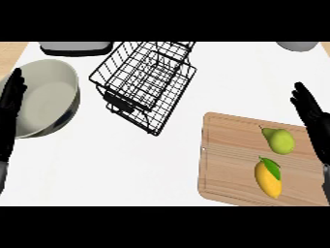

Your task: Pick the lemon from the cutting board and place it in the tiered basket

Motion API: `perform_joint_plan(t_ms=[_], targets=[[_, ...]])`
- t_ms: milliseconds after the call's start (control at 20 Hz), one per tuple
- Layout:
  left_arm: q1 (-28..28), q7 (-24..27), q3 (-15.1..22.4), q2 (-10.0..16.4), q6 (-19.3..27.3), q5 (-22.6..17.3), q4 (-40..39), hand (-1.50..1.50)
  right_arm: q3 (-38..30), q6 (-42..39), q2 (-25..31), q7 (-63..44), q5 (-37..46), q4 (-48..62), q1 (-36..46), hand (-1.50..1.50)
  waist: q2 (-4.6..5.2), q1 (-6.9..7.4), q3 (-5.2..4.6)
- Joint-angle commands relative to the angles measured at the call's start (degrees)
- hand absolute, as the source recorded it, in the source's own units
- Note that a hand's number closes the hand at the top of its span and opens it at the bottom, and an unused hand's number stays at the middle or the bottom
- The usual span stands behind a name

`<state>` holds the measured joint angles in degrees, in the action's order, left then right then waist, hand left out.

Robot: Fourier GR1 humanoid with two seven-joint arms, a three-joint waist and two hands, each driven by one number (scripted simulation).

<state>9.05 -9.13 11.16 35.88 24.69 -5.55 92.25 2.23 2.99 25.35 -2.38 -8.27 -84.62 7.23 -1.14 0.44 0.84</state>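
The right hand [317, 127], open with fingers straight and holding nothing, stands at the cutting board's [228, 160] right edge, the lemon [269, 179] lying on the board just left of its wrist, a green pear [279, 141] beyond that, and the wire basket [146, 82] farther off leftward.

Kitchen scene: a white bench [125, 169] carries a wooden cutting board [228, 160] with fruit [269, 178], a black wire tiered basket [147, 80] and a large bowl [42, 97].
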Motion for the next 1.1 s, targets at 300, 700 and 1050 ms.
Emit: perform_joint_plan(t_ms=[300,700,1050], targets=[[-5.07,-1.73,0.89,-6.52,-5.71,-10.21,-0.44,0.0,2.88,4.49,5.69,6.6,16.31,-9.28,-2.9,1.5,0.36,-5.12,-2.39],[-5.69,-0.2,0.82,-9.73,-11.94,-14.06,-0.91,0.0,8.78,17.61,-8.74,12.38,19.71,-25.32,-22.65,-1.5,0.92,-1.49,-0.9],[-7.83,1.97,-2.05,-8.03,-15.16,-16.36,-3.08,0.0,4.61,12.62,8.83,-4.2,36.9,-33.51,-25.12,-1.5,0.86,-1.97,-1.34]])
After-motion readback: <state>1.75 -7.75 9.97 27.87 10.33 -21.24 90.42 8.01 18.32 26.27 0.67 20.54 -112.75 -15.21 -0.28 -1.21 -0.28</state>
